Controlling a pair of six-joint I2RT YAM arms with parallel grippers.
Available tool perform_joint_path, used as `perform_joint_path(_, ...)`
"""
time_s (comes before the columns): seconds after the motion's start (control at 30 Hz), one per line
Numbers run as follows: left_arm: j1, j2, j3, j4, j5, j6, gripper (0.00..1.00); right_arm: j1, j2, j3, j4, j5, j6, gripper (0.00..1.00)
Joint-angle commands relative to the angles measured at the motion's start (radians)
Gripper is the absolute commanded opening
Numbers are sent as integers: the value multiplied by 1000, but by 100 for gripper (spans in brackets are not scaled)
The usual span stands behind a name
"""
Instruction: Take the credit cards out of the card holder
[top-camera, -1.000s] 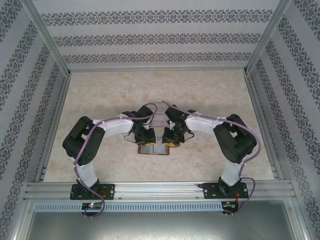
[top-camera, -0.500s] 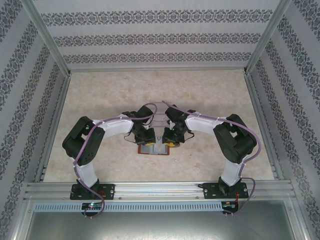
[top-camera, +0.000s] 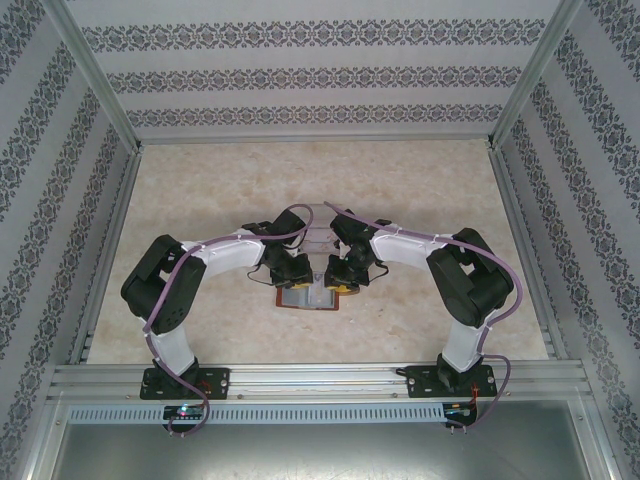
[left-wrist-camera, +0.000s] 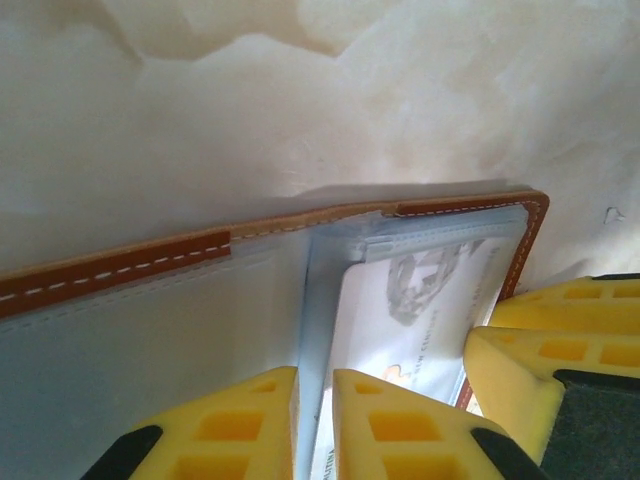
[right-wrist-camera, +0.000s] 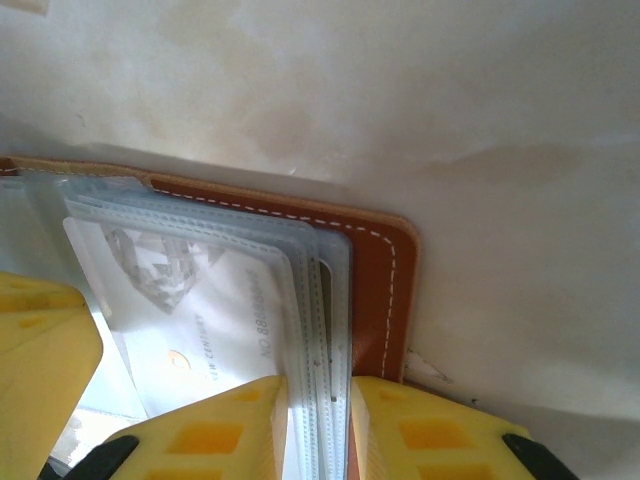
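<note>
Left wrist view: left hand (left-wrist-camera: 315, 385) pinches a card holder (left-wrist-camera: 120, 265) sleeve, credit card (left-wrist-camera: 420, 300) just ahead; right hand (right-wrist-camera: 320, 395) clamps sleeves.

Swung the left arm's black elbow (top-camera: 160, 287) a little left and down. Lifted the purple cable loop (top-camera: 288, 212) by its wrist a bit.
</note>
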Motion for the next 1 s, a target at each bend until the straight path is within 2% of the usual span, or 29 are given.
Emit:
perform_joint_path(0.0, 11, 19, -14, 32, 25, -5, 18, 13, 41, -8, -55, 67, -11, 26)
perform_joint_path(0.37, 11, 62, -10, 21, 38, 0, 13, 12, 47, -5, -58, 63, -12, 26)
perform_joint_path(0.7, 11, 84, -3, 12, 43, 13, 17, 15, 52, 1, -59, 60, -16, 26)
perform_joint_path(0.97, 11, 53, -1, -44, -19, 38, 8, 14, 54, 2, -63, 64, -17, 26)
